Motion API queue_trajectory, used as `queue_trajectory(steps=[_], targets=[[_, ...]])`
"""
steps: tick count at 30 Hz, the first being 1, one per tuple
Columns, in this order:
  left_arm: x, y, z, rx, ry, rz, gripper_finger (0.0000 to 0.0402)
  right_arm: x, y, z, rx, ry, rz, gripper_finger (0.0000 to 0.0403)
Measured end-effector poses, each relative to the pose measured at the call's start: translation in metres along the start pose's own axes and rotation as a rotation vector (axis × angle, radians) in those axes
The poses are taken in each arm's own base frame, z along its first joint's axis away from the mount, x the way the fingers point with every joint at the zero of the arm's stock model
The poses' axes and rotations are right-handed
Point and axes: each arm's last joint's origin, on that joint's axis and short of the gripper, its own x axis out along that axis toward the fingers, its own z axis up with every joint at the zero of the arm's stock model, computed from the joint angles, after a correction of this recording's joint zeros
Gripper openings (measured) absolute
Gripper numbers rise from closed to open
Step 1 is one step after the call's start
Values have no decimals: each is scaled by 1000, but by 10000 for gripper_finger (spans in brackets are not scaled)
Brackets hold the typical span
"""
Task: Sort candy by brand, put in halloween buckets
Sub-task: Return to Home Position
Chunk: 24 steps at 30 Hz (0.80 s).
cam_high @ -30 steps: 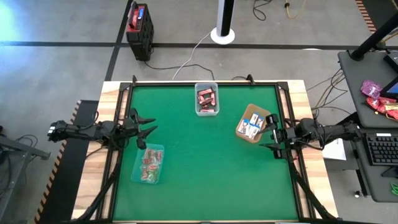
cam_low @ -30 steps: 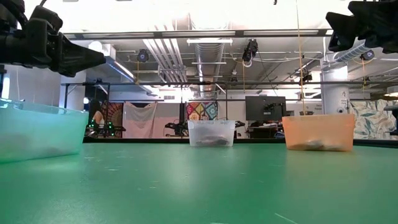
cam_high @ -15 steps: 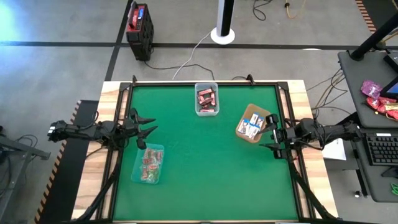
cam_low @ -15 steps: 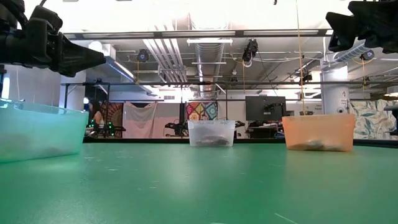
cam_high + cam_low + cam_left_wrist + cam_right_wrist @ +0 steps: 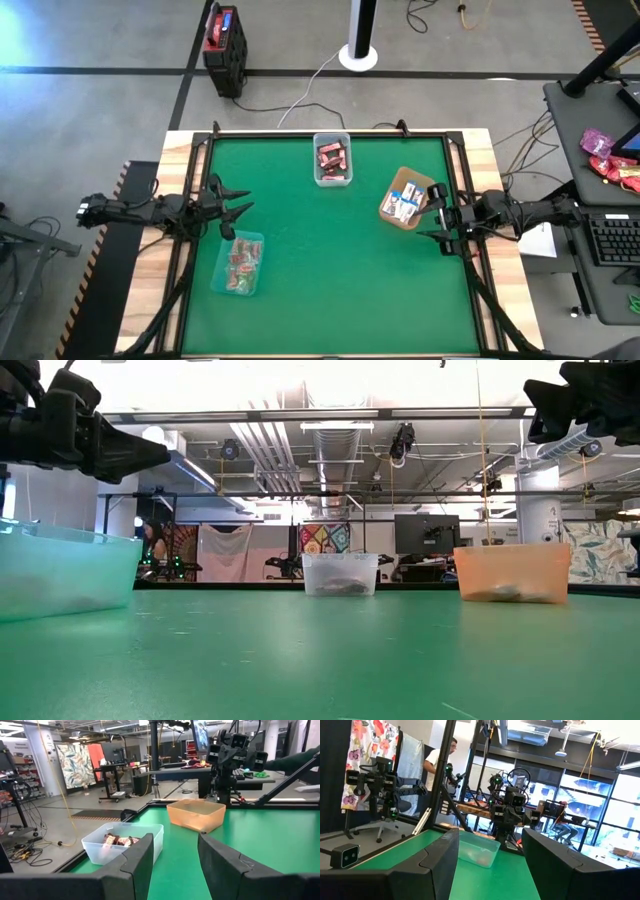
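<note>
Candy [image 5: 340,589] shows hazily inside the buckets [image 5: 312,566]; left gripper [image 5: 175,840] and right gripper [image 5: 490,834] are partly open, empty.

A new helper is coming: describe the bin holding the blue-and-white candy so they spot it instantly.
On the green table mat, look at the right edge, beside the right arm's open claw. The orange-brown rounded plastic tray there holds blue-and-white wrapped candy; the clear rectangular tub and teal rectangular tub do not.

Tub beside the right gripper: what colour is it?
The tub is translucent orange, clearest in the low view.
</note>
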Motion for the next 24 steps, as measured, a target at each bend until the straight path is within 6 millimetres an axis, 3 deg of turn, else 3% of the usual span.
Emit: queue_trajectory(steps=[24], targets=[[1,-1,-1,7,15,-1,139,0,0,0,0,0,0,210]])
